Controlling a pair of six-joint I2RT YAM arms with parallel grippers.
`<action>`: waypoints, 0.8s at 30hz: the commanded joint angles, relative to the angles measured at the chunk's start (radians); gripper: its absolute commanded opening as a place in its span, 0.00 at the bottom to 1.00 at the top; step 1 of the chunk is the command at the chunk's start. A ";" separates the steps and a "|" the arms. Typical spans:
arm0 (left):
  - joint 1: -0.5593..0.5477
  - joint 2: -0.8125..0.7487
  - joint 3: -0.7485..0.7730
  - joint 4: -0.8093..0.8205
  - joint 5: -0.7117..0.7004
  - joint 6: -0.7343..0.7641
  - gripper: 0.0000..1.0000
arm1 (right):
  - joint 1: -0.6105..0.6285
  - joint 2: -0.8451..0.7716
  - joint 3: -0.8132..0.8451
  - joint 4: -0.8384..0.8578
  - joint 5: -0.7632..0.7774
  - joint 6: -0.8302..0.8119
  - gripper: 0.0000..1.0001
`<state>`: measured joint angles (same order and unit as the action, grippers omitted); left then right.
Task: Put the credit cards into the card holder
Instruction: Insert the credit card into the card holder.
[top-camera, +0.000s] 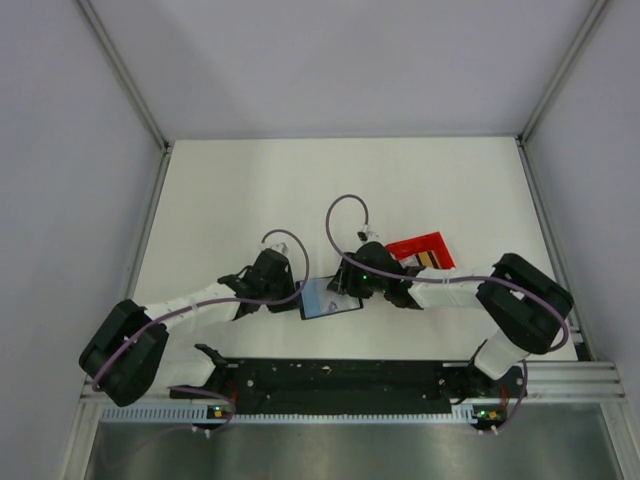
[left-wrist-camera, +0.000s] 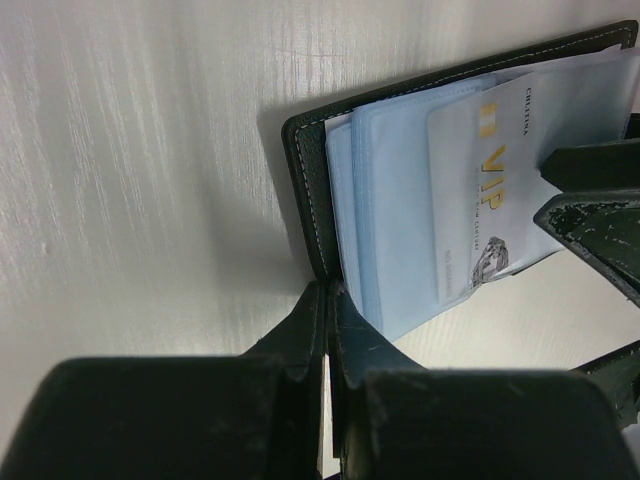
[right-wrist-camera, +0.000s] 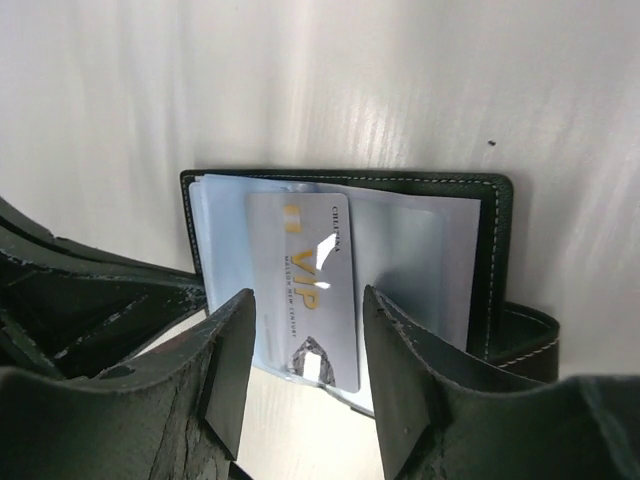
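The black card holder lies open on the table, its pale blue sleeves facing up. A pale grey card marked VIP lies on the sleeves; I cannot tell how deep it sits in a pocket. It also shows in the left wrist view. My left gripper is shut on the holder's black cover edge at its left side. My right gripper is open, its fingers on either side of the VIP card's near end, just above it. More cards lie in the red tray.
The red shallow tray sits just behind and right of the right gripper. The left gripper is close to it across the holder. Walls enclose the table on three sides.
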<state>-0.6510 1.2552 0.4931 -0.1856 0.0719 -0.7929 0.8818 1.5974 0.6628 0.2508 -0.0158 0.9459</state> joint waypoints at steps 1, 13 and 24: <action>-0.002 0.007 -0.011 0.032 0.008 0.001 0.00 | 0.006 -0.022 0.058 -0.128 0.047 -0.091 0.47; -0.002 0.009 -0.008 0.041 0.020 0.007 0.00 | 0.048 0.082 0.149 -0.105 -0.090 -0.113 0.46; -0.004 0.007 -0.004 0.051 0.028 0.012 0.00 | 0.078 0.096 0.173 -0.039 -0.139 -0.114 0.43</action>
<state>-0.6510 1.2594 0.4908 -0.1810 0.0853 -0.7860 0.9337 1.6905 0.8005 0.1326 -0.0849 0.8299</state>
